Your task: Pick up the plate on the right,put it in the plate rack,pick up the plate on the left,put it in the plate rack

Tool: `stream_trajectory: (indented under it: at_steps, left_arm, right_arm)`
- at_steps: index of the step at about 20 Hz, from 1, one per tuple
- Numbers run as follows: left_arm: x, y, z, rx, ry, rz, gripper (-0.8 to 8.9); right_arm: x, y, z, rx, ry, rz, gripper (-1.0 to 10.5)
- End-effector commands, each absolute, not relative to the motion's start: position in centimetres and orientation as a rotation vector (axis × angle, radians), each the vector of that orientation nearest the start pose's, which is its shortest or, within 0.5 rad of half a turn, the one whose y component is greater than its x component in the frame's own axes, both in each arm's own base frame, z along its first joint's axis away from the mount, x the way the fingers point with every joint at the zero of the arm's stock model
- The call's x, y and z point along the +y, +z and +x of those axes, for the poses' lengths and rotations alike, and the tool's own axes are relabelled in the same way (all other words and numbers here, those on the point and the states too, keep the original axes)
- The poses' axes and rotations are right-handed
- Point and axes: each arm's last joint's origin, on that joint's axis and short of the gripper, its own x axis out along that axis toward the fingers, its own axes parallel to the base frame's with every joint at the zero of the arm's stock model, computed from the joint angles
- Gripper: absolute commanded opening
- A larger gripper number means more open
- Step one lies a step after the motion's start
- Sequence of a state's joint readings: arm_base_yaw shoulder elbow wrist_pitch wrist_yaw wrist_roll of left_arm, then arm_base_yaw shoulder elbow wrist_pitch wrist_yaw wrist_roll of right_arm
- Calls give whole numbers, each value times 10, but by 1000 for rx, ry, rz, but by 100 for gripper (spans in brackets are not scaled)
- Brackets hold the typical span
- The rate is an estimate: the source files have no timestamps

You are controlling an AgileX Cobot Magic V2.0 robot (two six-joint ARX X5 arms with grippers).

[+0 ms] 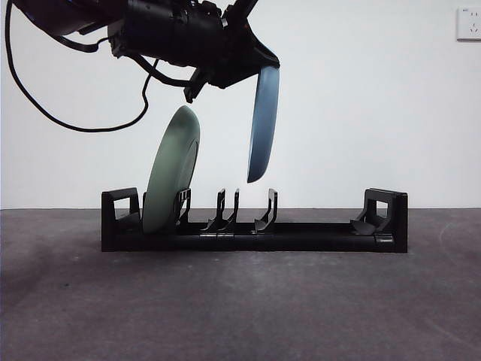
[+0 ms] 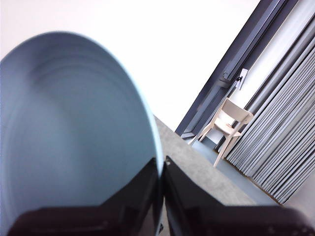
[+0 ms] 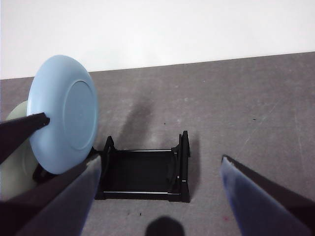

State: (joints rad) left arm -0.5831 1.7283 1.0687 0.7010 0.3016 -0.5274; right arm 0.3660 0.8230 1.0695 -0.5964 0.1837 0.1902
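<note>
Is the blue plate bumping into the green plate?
Apart. In the front view, white wall shows between the blue plate, held high by the left gripper, and the green plate leaning in the plate rack.

A plain white wall [image 1: 361,90] fills the upper frame behind a dark grey table [image 1: 240,308], with a white socket [image 1: 468,23] at upper right, while the left wrist view shows a pale wooden chair [image 2: 228,122] beside grey curtains [image 2: 283,142].

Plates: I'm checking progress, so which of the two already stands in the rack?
The green plate, leaning in the plate rack at one end. The blue plate hangs above it, clamped in the left hand.
</note>
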Motion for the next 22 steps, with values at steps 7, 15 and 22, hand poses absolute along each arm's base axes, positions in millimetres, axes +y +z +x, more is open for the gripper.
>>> stream_trajectory:
  at_steps: [7, 15, 22]
  left_arm:
    - [-222, 239, 325, 295, -777, -439, -9]
    - [-225, 236, 323, 322, -778, -421, 8]
    - [-230, 231, 318, 367, -784, -395, 230]
  right_arm:
    - [53, 381, 153, 349, 151, 88, 406]
    - [53, 382, 153, 342, 152, 91, 406]
    - [53, 382, 154, 343, 152, 90, 405]
